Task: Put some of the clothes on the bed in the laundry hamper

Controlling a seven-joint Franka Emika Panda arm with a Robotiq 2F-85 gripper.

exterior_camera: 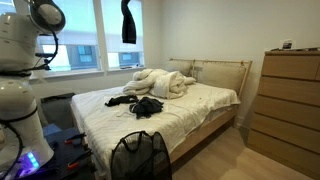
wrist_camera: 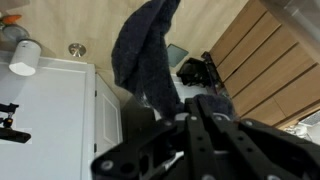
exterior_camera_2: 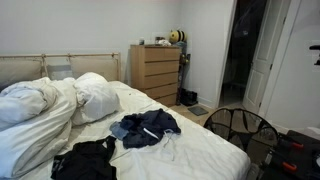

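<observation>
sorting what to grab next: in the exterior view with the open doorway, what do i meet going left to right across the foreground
black clothes → blue clothes → laundry hamper; the duvet and dresser overlap these, so left out

Daylight from window (exterior_camera: 82, 42); soft, low-resolution views, wrist foreground blurred.

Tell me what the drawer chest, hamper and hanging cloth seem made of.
Tall tan drawer chest: wood or laminate, matte fronts. Round black laundry hamper: see-through mesh, thin dark rim, perhaps wire. Hanging dark grey cloth: soft limp fabric, draping folds.
</observation>
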